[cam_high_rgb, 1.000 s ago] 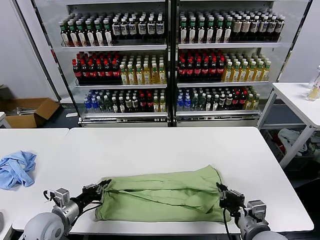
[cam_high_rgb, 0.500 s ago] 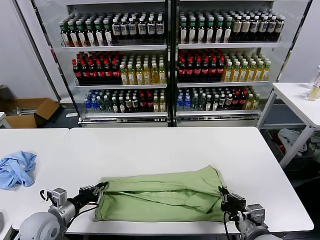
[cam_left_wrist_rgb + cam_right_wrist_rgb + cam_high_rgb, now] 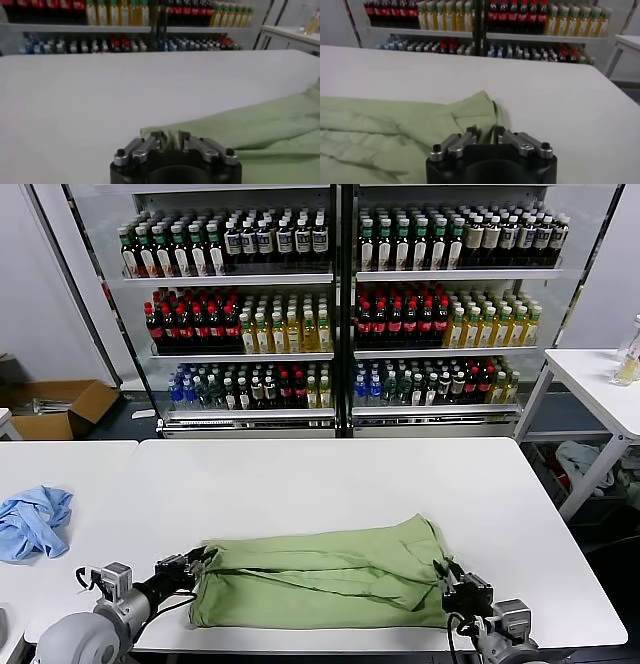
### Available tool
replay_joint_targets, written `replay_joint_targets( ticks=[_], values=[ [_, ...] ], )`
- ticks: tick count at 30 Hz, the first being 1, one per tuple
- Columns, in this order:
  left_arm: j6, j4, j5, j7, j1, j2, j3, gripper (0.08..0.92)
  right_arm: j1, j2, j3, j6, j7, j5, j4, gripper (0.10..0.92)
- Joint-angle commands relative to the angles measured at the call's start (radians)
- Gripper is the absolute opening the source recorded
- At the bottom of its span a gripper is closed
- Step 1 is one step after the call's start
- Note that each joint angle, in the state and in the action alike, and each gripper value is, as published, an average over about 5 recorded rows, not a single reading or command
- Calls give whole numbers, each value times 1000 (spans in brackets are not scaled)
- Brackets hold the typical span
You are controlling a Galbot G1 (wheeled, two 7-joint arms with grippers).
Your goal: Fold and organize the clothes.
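Green shirt (image 3: 325, 576) lies folded in a long band on the desk (image 3: 330, 479), spanning both grippers. Left gripper (image 3: 170, 141) and right gripper (image 3: 485, 134): fingers slightly apart, cloth edge just ahead, unclamped. Back both straight off, low, without snagging the fold.

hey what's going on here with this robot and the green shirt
A two-armed robot is folding a light green shirt on a white table. The shirt lies near the table's front edge, already folded into a long band. The left gripper is at the shirt's left end and the right gripper at its right end, both low at the cloth. In the wrist views each gripper's fingers show a small gap right at the cloth's edge. A blue cloth lies crumpled on the next table.
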Motion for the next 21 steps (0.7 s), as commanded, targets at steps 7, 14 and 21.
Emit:
replay_joint_targets(
  ticks=[7,14,21],
  values=[
    [-3,-165,-10,-585,69,-169,88,612,-20,-3,29,11,0,-15,68,640],
    [41,-161,59,-562,106,-220,124,792,-16,-1,25,15,1,-17,63,807],
    [43,-129,58,-554,94,-238,128,822,3,0,-4,10,7,-19,57,823]
  ],
)
